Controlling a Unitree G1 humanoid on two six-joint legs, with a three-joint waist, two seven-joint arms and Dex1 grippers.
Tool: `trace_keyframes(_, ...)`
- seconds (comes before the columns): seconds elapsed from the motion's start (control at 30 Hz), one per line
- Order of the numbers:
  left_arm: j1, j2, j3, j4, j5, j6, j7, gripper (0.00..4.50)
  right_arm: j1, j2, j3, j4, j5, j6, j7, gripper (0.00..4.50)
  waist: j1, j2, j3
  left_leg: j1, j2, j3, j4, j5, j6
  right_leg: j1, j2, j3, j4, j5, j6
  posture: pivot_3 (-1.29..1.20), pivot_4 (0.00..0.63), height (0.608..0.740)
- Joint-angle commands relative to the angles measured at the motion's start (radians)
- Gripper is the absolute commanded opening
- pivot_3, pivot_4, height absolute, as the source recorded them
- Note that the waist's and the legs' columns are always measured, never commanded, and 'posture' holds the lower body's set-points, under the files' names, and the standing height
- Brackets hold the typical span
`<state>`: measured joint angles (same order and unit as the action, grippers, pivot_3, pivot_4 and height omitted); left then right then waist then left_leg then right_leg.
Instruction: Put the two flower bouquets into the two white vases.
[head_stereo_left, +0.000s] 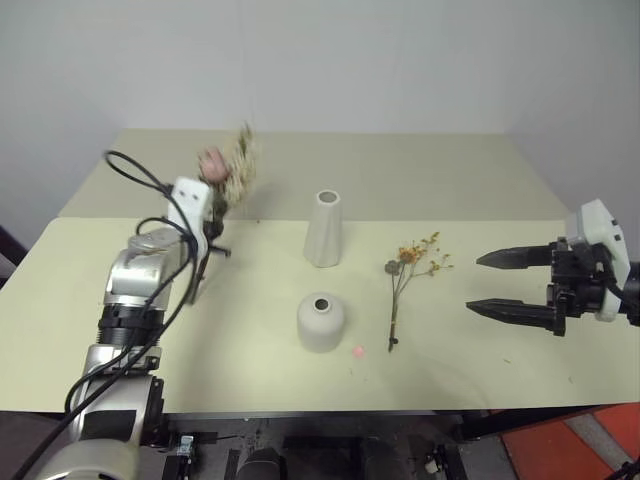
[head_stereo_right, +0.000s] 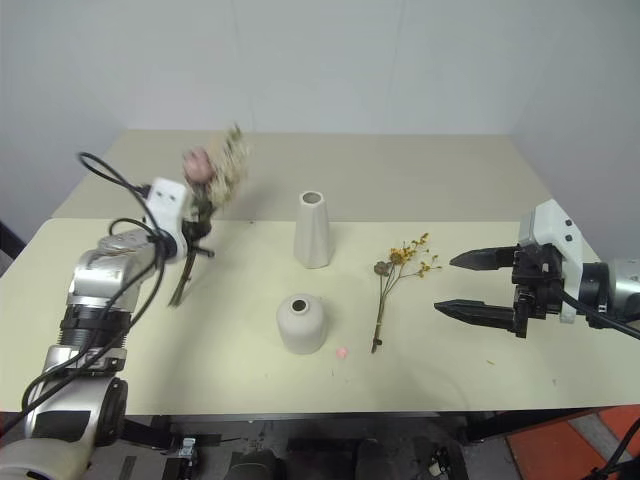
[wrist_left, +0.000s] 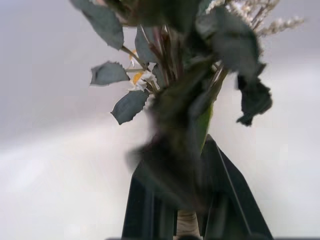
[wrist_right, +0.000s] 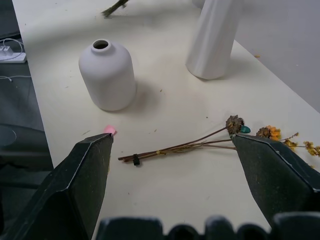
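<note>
No readable writing; left gripper (head_stereo_left: 205, 235) grips the rose bouquet (head_stereo_left: 228, 172).

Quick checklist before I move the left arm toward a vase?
1. Left claw shut on rose bouquet: ok.
2. Bouquet stems off the table: ok.
3. Tall vase upright, mouth open: ok.
4. Squat vase upright, hole free: ok.
5. Right claw open, apart from both vases: ok.
6. Orange bouquet in a vase: not ok, lying on the table.
</note>
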<state>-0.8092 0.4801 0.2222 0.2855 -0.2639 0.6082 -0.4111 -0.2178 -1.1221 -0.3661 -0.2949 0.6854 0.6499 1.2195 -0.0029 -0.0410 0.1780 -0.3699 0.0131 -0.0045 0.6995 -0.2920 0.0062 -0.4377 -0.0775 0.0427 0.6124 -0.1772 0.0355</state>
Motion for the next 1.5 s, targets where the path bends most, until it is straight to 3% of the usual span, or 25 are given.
trace_keyframes(0.03,-0.111,-0.013,0.111,0.0,-0.173,-0.077,-0.139,0.16,0.002,-0.004,-0.032,-0.025,0.007,-0.012,-0.006,4.5,0.005,0.0,0.0,0.0,0.0,0.0,0.0,0.0,0.0,0.0,0.0,0.0,0.0,0.0,0.0,0.0,0.15,0.74)
trace_keyframes(0.27,-0.334,-0.065,0.098,0.268,-0.272,-0.209,-0.447,0.16,0.045,0.006,-0.068,-0.043,0.018,-0.022,0.005,4.5,0.014,0.0,0.0,0.0,-0.001,0.0,0.002,0.0,0.0,0.002,0.0,-0.001,-0.001,0.0,0.001,0.0,0.15,0.74)
trace_keyframes(0.5,-0.511,-0.167,0.063,0.584,-0.213,-0.445,-0.565,0.16,0.085,0.013,-0.105,-0.072,0.024,-0.019,-0.009,4.5,0.009,-0.001,0.0,-0.001,-0.001,0.0,0.002,0.0,0.0,0.002,0.0,0.0,-0.002,0.0,0.001,0.0,0.15,0.74)
trace_keyframes(0.8,-0.645,-0.202,0.08,0.775,-0.209,-0.563,-0.64,0.16,0.128,0.021,-0.149,-0.104,0.034,-0.005,-0.023,4.5,-0.001,-0.001,0.0,-0.001,-0.001,0.0,0.003,0.0,0.001,0.002,0.001,0.0,-0.002,0.0,0.001,0.0,0.15,0.74)
trace_keyframes(1.5,-0.689,-0.291,0.108,0.907,-0.162,-0.701,-0.578,0.16,0.241,0.041,-0.253,-0.215,0.088,0.034,-0.08,4.5,0.004,-0.001,0.001,-0.002,-0.001,0.0,0.003,-0.001,0.001,0.002,0.001,0.0,-0.002,0.001,0.002,0.0,0.15,0.74)
